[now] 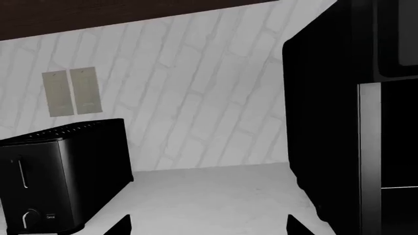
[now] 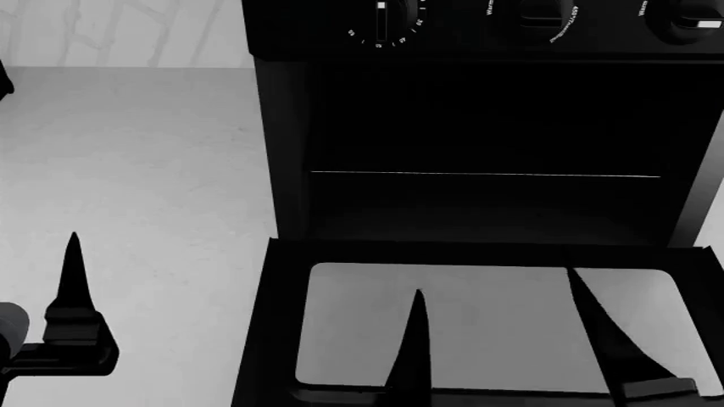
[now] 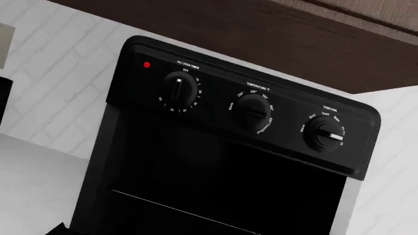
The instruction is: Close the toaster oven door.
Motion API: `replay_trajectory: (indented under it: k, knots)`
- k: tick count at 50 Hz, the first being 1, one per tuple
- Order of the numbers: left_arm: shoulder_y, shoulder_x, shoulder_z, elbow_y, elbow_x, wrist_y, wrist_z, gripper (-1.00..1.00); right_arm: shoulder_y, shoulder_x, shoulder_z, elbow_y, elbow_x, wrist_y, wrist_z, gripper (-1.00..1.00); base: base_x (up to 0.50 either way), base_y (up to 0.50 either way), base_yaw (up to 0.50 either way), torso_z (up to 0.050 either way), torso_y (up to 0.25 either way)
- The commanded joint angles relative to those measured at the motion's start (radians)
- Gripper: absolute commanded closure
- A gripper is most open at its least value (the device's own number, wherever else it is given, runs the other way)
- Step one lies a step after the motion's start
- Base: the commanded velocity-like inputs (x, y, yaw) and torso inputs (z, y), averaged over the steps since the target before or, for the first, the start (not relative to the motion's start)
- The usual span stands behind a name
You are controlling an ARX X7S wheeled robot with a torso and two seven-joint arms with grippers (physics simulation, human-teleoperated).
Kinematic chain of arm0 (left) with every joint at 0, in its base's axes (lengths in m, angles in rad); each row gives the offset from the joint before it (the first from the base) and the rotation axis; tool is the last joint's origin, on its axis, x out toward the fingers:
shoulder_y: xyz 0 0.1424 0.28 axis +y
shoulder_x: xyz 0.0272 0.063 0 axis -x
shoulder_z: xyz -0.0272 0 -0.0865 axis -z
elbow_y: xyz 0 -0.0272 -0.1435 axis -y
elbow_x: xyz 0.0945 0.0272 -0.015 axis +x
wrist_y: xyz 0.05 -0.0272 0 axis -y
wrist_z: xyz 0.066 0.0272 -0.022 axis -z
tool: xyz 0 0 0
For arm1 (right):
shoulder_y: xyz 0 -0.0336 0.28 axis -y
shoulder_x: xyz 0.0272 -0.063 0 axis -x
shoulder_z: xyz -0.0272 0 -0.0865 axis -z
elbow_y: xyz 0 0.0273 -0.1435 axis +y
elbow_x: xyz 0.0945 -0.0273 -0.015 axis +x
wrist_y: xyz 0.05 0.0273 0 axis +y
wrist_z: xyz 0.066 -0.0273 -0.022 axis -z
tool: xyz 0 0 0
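One toaster oven stands on the pale worktop with three dials across its top front. Its single toaster oven door lies folded down flat. The right tool hovers over the glass pane, fingers spread; the left tool: open. One toaster stands nearby.

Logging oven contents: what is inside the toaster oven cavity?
Inside the toaster oven, only a thin wire rack edge shows across the dark cavity. Anything deeper is lost in shadow.
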Motion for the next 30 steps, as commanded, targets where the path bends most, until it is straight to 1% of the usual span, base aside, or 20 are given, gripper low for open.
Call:
replay_trajectory:
  k: [1, 7, 14, 18, 30]
  knots:
    - [0.005, -0.006, 0.002, -0.011, -0.007, 0.016, -0.003, -1.0, -0.166, -0.019, 0.073, -0.003, 0.008, -0.152, -0.001, -1.0, 0.0, 0.0, 0.0, 0.0, 0.0]
    - [0.003, -0.01, -0.001, 0.001, -0.014, 0.006, -0.008, -1.0, -0.255, -0.019, 0.07, -0.003, 0.007, -0.228, 0.021, -1.0, 0.0, 0.0, 0.0, 0.0, 0.0]
    - [0.003, -0.013, -0.002, 0.002, -0.022, 0.008, -0.015, -1.0, -0.44, -0.019, 0.08, -0.003, 0.027, -0.412, 0.069, -1.0, 0.0, 0.0, 0.0, 0.0, 0.0]
    - [0.002, -0.014, -0.001, 0.001, -0.026, 0.008, -0.019, -1.0, -0.51, -0.019, 0.08, -0.003, 0.018, -0.478, 0.083, -1.0, 0.0, 0.0, 0.0, 0.0, 0.0]
    - [0.003, -0.023, 0.003, 0.017, -0.035, -0.004, -0.03, -1.0, -0.658, -0.019, 0.125, -0.003, 0.064, -0.616, 0.115, -1.0, 0.0, 0.0, 0.0, 0.0, 0.0]
